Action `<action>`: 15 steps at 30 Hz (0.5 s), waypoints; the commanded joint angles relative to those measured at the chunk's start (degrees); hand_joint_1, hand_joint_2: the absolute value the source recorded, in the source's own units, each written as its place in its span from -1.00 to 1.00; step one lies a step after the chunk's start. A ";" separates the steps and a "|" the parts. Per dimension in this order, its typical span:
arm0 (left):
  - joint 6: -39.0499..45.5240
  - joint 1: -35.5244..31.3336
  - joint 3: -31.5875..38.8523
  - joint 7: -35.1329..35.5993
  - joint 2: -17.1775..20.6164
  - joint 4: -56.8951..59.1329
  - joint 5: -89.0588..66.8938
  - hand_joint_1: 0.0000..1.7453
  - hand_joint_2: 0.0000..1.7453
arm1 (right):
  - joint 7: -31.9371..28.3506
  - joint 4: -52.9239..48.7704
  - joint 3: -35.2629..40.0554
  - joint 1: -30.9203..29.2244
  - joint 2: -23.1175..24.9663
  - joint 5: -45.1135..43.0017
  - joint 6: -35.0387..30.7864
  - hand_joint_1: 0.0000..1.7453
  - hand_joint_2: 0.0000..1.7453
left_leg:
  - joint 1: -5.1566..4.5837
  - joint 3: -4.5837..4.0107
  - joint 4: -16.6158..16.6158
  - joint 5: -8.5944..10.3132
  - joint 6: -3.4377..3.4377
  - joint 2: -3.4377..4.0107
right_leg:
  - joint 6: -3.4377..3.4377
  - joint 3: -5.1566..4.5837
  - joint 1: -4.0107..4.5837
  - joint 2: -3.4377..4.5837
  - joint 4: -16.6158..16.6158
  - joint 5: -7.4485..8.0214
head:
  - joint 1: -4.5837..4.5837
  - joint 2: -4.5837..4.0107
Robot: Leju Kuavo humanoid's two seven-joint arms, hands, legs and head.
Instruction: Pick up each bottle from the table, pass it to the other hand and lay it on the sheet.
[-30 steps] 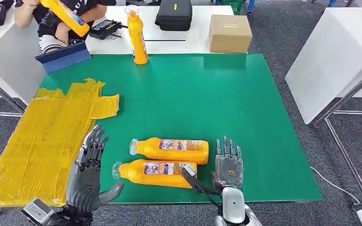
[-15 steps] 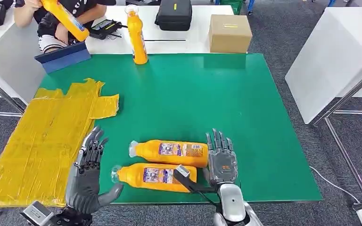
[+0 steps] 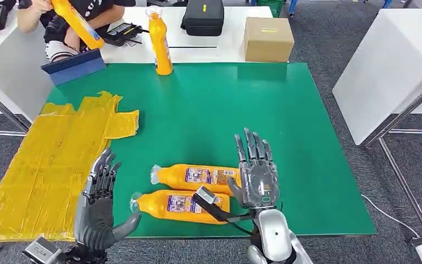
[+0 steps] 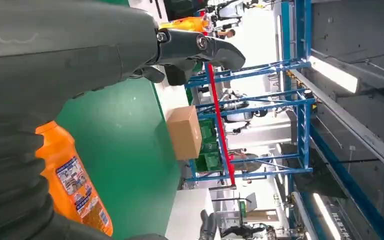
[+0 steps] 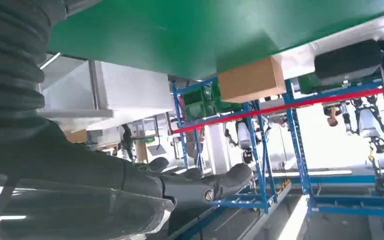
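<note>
Two orange bottles lie on their sides near the front edge of the green table (image 3: 286, 110): the far bottle (image 3: 198, 177) and the near bottle (image 3: 180, 204). My right hand (image 3: 255, 176) hovers open at the base ends of both, fingers spread and pointing away, holding nothing. My left hand (image 3: 98, 206) stands open left of the bottles' caps, at the edge of the yellow sheet (image 3: 49, 165). A third orange bottle (image 3: 159, 41) stands upright at the table's far edge. One lying bottle (image 4: 75, 185) also appears beside my left hand (image 4: 70, 65) in the left wrist view.
A person (image 3: 71, 22) at the far left holds another orange bottle (image 3: 77, 22). A blue tool (image 3: 74, 67), a cardboard box (image 3: 268, 38) and a black case (image 3: 202, 16) sit beyond the green table. A white table (image 3: 390, 66) stands to the right.
My right hand has risen and moved forward and left, from beside the near bottle's base to the far bottle's base. The near bottle has barely moved. My left hand has barely moved.
</note>
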 commanded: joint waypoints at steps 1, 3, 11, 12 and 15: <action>-0.05 -0.47 0.93 0.04 0.07 3.26 0.35 -1.00 1.00 | 0.89 6.88 1.55 -6.17 -1.82 -4.03 3.40 -1.00 1.00 | 0.02 0.19 -0.06 -0.07 -0.16 0.10 | -0.05 0.17 0.01 0.04 -0.07 -0.04 | 0.00 0.00; -0.34 -0.74 0.84 0.26 0.20 3.31 0.59 -1.00 1.00 | -0.06 14.16 0.42 -10.80 -1.10 -10.40 8.06 -1.00 1.00 | 0.01 0.14 -0.06 -0.03 -0.11 0.16 | -0.02 0.11 0.00 0.12 -0.07 0.02 | 0.00 0.00; -1.94 -2.07 1.04 1.12 0.09 4.07 1.22 -1.00 1.00 | -2.98 27.62 -2.89 -20.21 -1.31 -19.36 13.18 -1.00 1.00 | 0.00 0.18 -0.09 0.03 -0.14 0.09 | -0.04 0.16 -0.01 0.05 -0.09 0.03 | 0.00 0.00; -2.09 -2.20 1.07 1.14 0.06 4.12 1.24 -1.00 1.00 | -3.85 29.39 -3.17 -21.34 -1.19 -20.68 13.83 -1.00 1.00 | 0.02 0.16 -0.07 0.03 -0.10 0.15 | -0.02 0.13 0.00 0.12 -0.09 0.07 | -0.02 0.00; -2.46 -2.75 1.19 1.33 -0.23 4.40 1.32 -1.00 1.00 | -4.59 35.36 -3.52 -24.64 -0.71 -21.83 14.74 -1.00 1.00 | 0.00 0.13 -0.06 0.03 -0.09 0.10 | -0.01 0.12 -0.02 0.05 -0.06 0.05 | 0.00 0.00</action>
